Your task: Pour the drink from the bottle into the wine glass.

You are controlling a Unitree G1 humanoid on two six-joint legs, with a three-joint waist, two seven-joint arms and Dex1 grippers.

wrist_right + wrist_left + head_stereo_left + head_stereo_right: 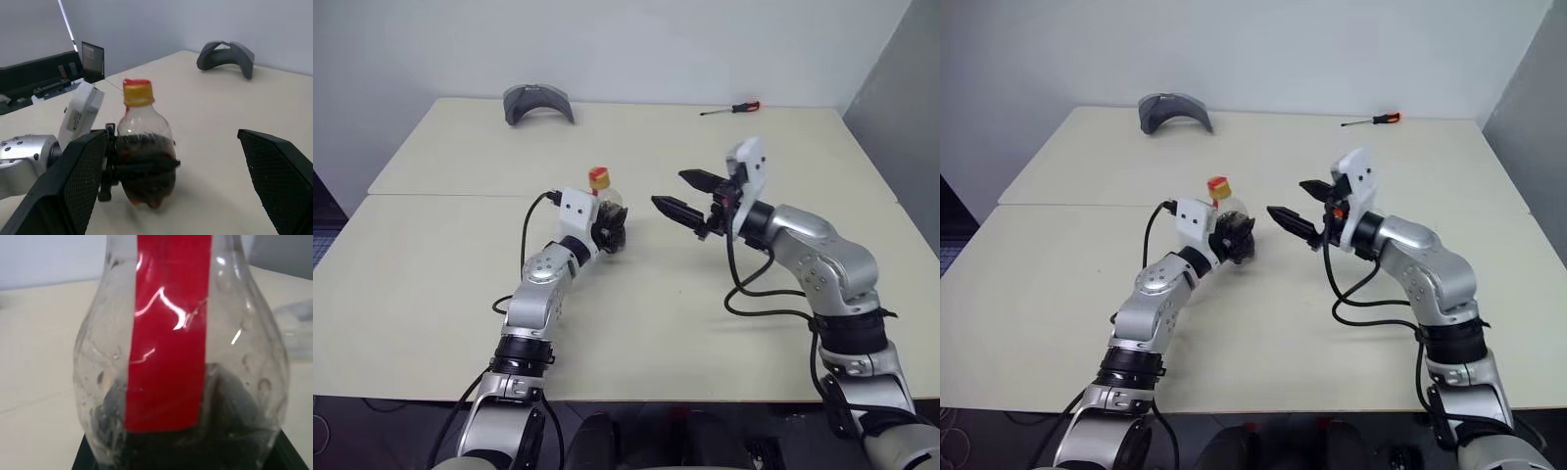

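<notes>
Now the left gripper clamps the bottle mid-table; right wrist view reveals dark drink; right gripper gapes beside it.

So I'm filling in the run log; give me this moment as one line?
phase: grasp | left gripper: jaws around bottle, upright just above table | right gripper: jaws open, beside bottle | cap: on

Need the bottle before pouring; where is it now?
In the left eye view, the bottle is mid-table, gripped by the left gripper.
</notes>
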